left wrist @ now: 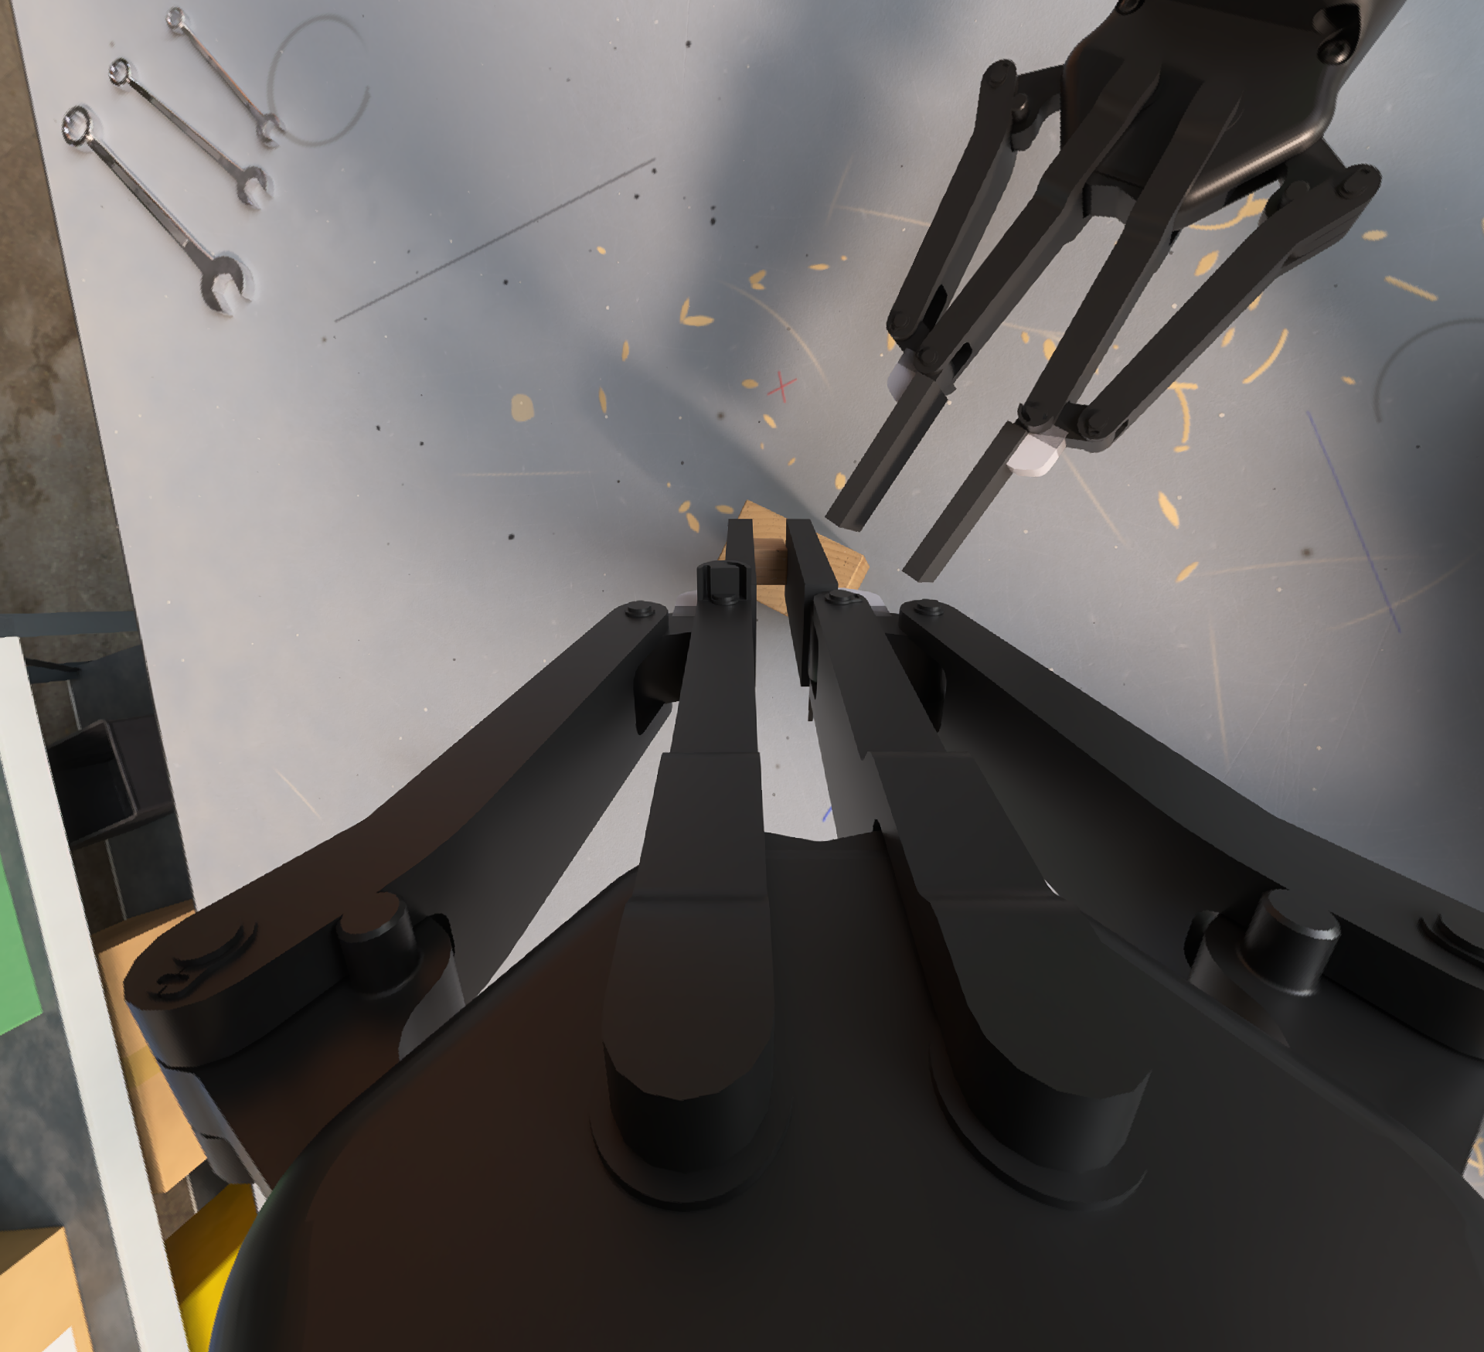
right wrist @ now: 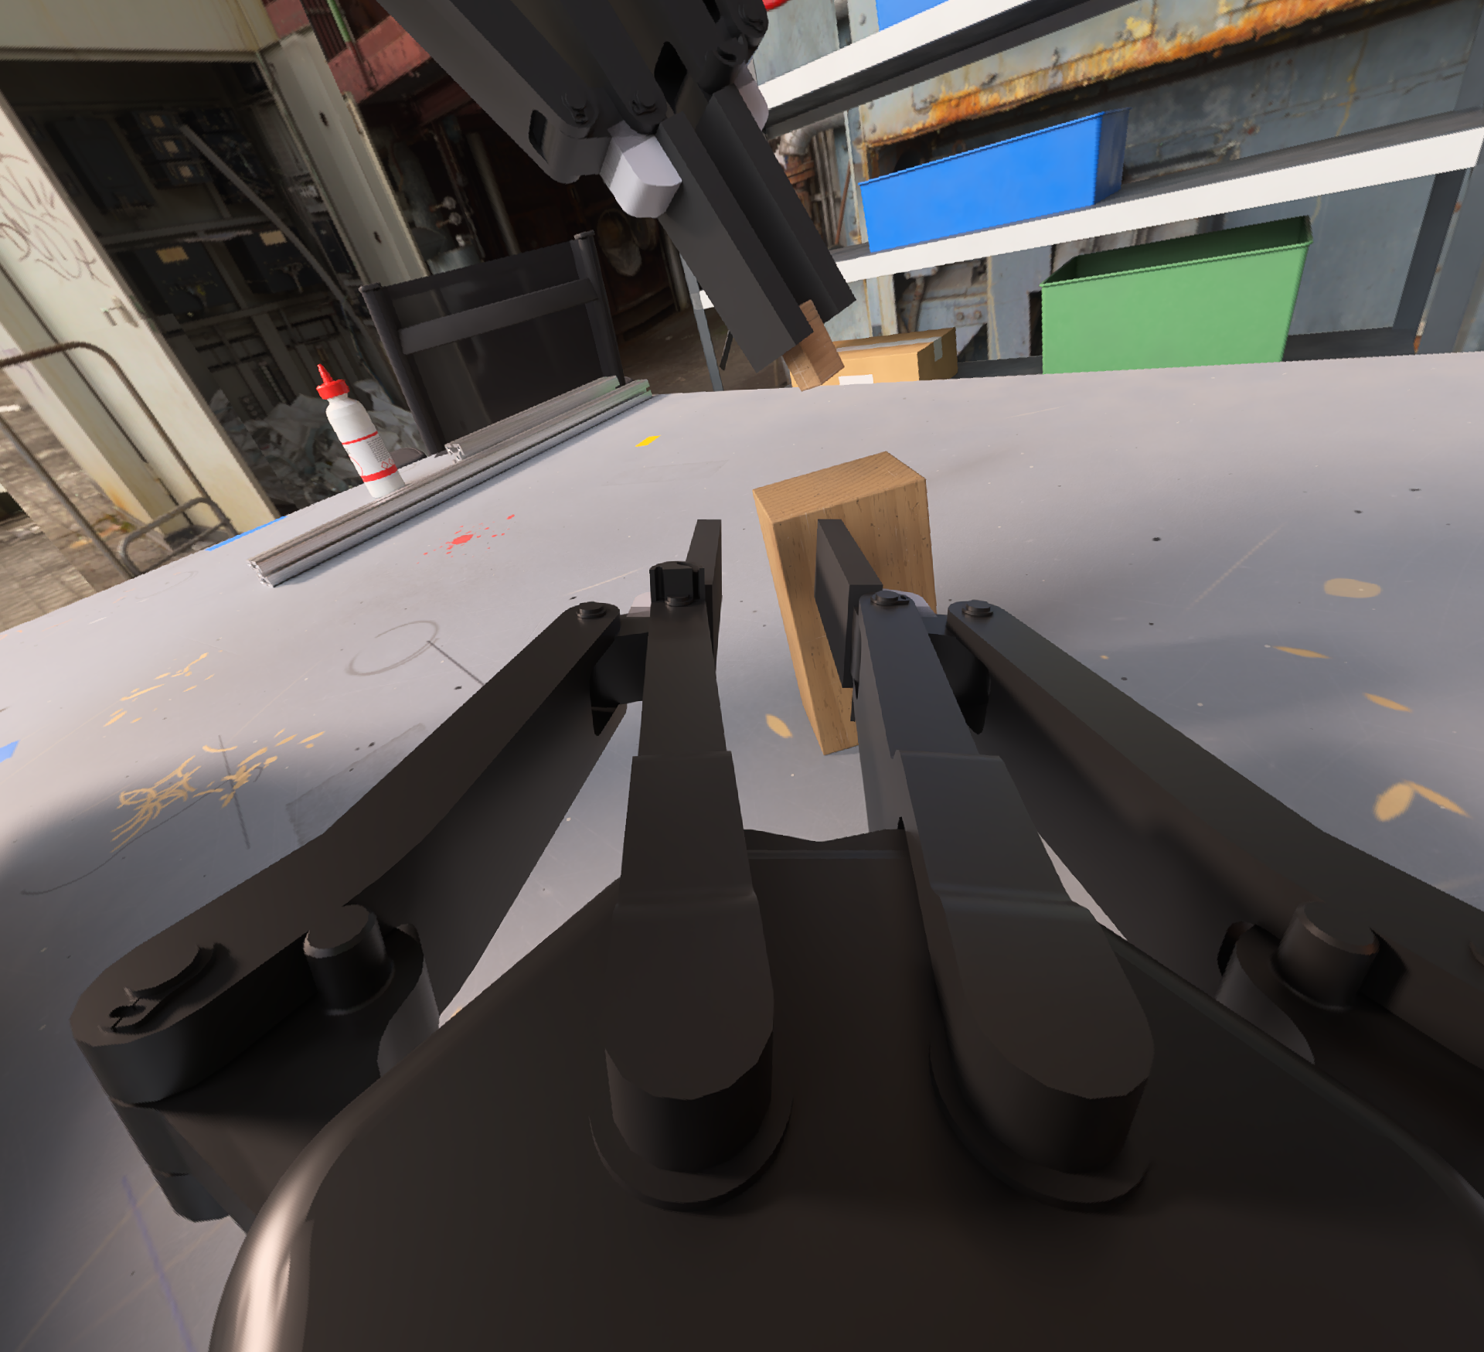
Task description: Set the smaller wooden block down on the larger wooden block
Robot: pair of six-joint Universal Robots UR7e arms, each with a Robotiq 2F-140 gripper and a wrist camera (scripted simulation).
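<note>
My left gripper [left wrist: 771, 534] is shut on the smaller wooden block [left wrist: 771, 578] and points down at the grey table [left wrist: 482, 550]. More tan wood beside its fingertips [left wrist: 843, 562] looks like the larger block below. In the right wrist view the left gripper [right wrist: 803, 334] holds the small block [right wrist: 815, 358] in the air above the larger wooden block [right wrist: 883, 510], with a gap between them. The larger block stands upright on the table. My right gripper [right wrist: 768, 526] is open and empty, low over the table, its right finger in front of the larger block's face. It also shows in the left wrist view [left wrist: 883, 550].
Three wrenches [left wrist: 161, 189] lie at the table's far left. A glue bottle [right wrist: 357, 434] and aluminium rails [right wrist: 450, 486] sit at the far edge. Behind the table are shelves with blue bins [right wrist: 988, 189], a green bin [right wrist: 1172, 301] and a cardboard box [right wrist: 891, 354].
</note>
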